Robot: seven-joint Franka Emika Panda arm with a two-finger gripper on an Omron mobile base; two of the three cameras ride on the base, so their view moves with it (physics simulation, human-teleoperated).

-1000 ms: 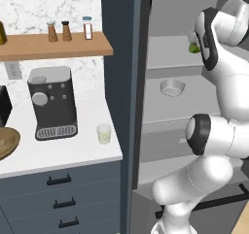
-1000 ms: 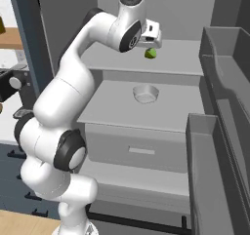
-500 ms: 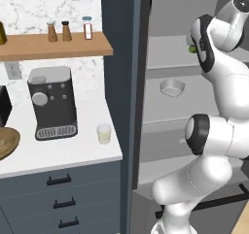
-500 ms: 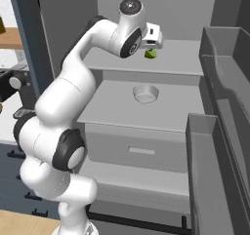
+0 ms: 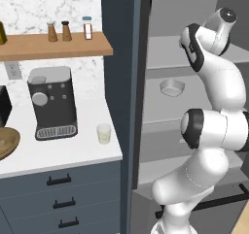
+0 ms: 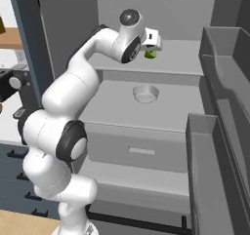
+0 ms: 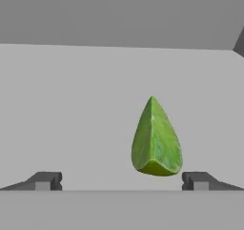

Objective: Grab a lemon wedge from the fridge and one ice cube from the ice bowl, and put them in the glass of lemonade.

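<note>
The fridge (image 6: 58, 29) stands open. On its upper pale grey shelf (image 6: 180, 58) lies a green lemon wedge (image 6: 151, 54). My gripper (image 6: 152, 48) is right at it. In the hand view the gripper (image 7: 123, 180) is open and the wedge (image 7: 156, 138) stands upright on the shelf just ahead, between the fingertips and close to the right fingertip (image 7: 198, 180). Nothing is held. The glass of lemonade (image 5: 103, 133) stands on the white counter (image 5: 73, 153) near the fridge's side. The wooden ice bowl (image 5: 6, 143) is cut off by the left edge.
A small grey bowl (image 6: 145, 93) sits on the fridge shelf below the wedge. Door bins (image 6: 224, 88) jut out on the right. A black coffee machine (image 5: 52, 102) stands behind the glass, under a wooden shelf (image 5: 58, 44) with spice bottles. Drawers (image 5: 61, 194) front the counter.
The hand has pushed deeper into the fridge along the upper shelf, closing in on the wedge. The wedge itself has stayed put.
</note>
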